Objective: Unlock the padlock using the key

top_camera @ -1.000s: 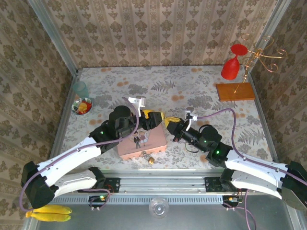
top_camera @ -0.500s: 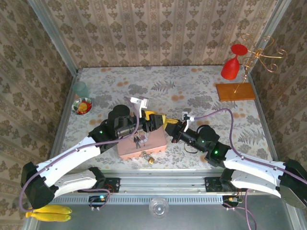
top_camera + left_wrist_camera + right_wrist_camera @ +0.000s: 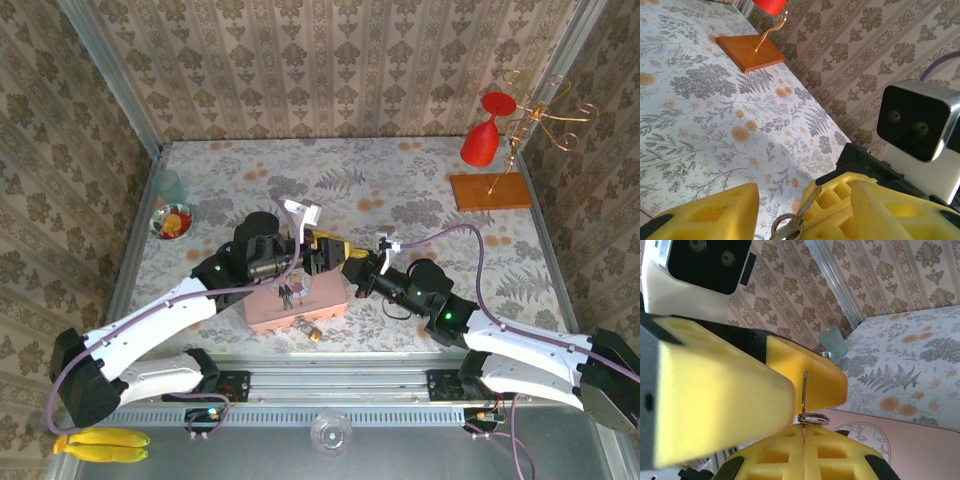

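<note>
The right hand (image 3: pixel 804 437) is pinched tight on the key (image 3: pixel 804 387). The left hand (image 3: pixel 325 248) gapes wide around it. Nearer the bases than both hands, the padlock (image 3: pixel 313 334) lies on the bench (image 3: pixel 420 190) beside the pink tin (image 3: pixel 325 298). Its shackle is too small to read.

Damask-papered walls (image 3: pixel 330 60) enclose a floral-patterned table (image 3: pixel 420 180).

Floral table (image 3: pixel 420 170) bearing pink tin (image 3: pixel 300 300) beneath left gripper (image 3: pixel 328 252); padlock (image 3: pixel 314 335) lying just near-edge side of tin; cup (image 3: pixel 167 185), bowl (image 3: pixel 172 222) sitting well left; wooden base (image 3: pixel 490 191) standing far right of right gripper (image 3: pixel 355 265).
</note>
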You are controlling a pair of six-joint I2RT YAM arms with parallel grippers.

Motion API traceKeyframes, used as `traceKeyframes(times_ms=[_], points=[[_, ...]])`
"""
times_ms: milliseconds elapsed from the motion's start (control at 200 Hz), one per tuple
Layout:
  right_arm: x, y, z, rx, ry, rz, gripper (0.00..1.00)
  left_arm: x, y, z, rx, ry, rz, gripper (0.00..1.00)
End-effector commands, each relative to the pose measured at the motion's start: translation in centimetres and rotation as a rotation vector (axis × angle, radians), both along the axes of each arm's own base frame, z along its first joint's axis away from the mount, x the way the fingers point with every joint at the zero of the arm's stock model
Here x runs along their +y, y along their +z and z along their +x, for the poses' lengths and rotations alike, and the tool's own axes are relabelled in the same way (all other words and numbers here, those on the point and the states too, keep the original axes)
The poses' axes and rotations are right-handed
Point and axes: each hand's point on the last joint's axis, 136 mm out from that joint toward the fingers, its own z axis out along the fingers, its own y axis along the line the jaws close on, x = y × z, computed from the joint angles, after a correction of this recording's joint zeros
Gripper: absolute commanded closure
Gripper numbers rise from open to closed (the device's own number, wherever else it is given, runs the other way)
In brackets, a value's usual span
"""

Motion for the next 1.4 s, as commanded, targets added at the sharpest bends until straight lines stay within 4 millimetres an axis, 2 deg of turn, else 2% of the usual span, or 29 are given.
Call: traceKeyframes(times_ms=[0,140,270,400,610,820,960,1060,1215,1395], points=[[0.5,1.6,-0.3,-0.038,0.023,0.008,1.0,0.1,1.2,0.0,-0.028,-0.018,-0.003,0.51],[0.6,1.4,-0.2,-0.033,0.021,-0.001,1.0,0.4,1.1,0.5,-0.014,0.004,-0.012,0.61],[0.4,1.3,-0.2,-0.031,0.01,-0.005,1.0,0.6,1.1,0.9,-0.006,0.03,-0.014,0.74],[0.2,0.9,-0.1,-0.025,0.0,-0.006,1.0,0.4,0.5,1.7,0.031,0.069,-0.05,0.8],[-0.8,0.5,0.4,-0.017,-0.056,0.006,1.0,0.5,0.1,3.2,0.079,0.149,-0.062,1.0],[-1.8,0.0,0.8,-0.019,-0.114,-0.023,1.0,1.4,-1.1,4.7,0.145,0.281,-0.04,1.0],[-3.5,-0.9,1.5,-0.023,-0.203,-0.087,0.79,3.4,-2.4,6.1,0.192,0.435,0.02,1.0],[-4.5,-1.5,1.6,-0.086,-0.251,-0.159,0.7,5.4,-3.4,6.8,0.226,0.561,0.074,1.0],[-5.6,-3.9,2.7,-0.179,-0.328,-0.4,0.65,8.7,-5.9,7.5,0.315,0.762,0.177,1.0],[-5.7,-2.4,2.5,-0.25,-0.328,-0.398,0.62,8.7,-6.4,8.0,0.367,0.811,0.162,1.0]])
